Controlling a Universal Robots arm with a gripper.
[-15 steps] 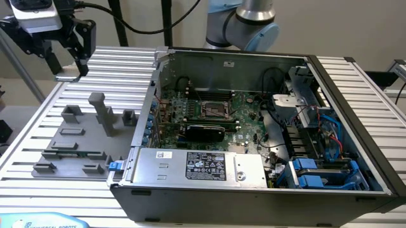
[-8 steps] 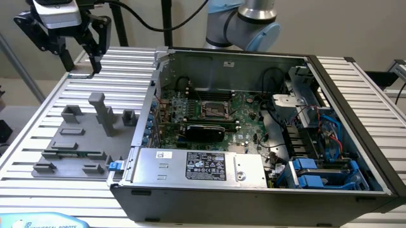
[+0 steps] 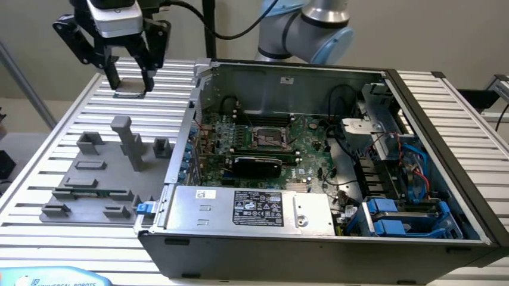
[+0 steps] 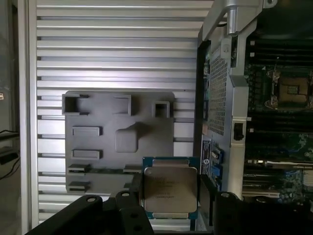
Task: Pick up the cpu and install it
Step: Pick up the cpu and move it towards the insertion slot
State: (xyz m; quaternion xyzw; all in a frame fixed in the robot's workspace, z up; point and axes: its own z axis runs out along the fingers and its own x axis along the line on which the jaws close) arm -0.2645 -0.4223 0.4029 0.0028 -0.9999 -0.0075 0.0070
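One grey computer case (image 3: pixel 318 250) is lying open at the exterior view's right, holding the motherboard (image 3: pixel 302 158) and its dark socket (image 3: pixel 266 136). You are seeing a grey fixture block (image 3: pixel 95 179) resting on the slatted table (image 3: pixel 47 232) to the case's left. At the far left, the gripper (image 3: pixel 131 83) is clamping the cpu (image 3: pixel 130 92) between its fingers, above the table.
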